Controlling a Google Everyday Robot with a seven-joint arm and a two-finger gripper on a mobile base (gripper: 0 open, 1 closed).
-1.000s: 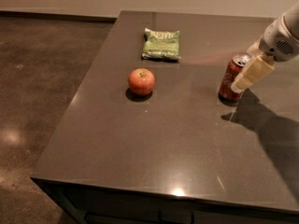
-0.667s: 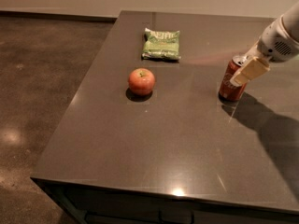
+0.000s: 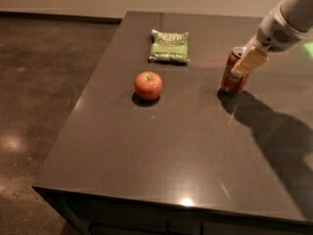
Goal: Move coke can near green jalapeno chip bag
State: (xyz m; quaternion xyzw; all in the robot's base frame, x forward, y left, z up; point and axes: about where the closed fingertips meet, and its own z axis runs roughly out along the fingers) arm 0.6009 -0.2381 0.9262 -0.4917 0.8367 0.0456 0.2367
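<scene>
The coke can (image 3: 231, 80) is a red can with a silver top, standing at the right side of the dark table (image 3: 166, 146). My gripper (image 3: 243, 66) reaches in from the upper right and is shut on the can's upper part. One pale yellow finger (image 3: 250, 61) lies across its front; the other is hidden behind the can. The green jalapeno chip bag (image 3: 169, 46) lies flat toward the back of the table, to the left of the can with a gap between them.
A red-orange apple (image 3: 148, 85) sits left of the can and in front of the chip bag. The table's left edge drops to a brown floor (image 3: 44, 82). The arm's shadow falls across the right of the table.
The gripper and the coke can have moved together to the left and a little toward the back, closer to the chip bag. The apple and bag have not moved.
</scene>
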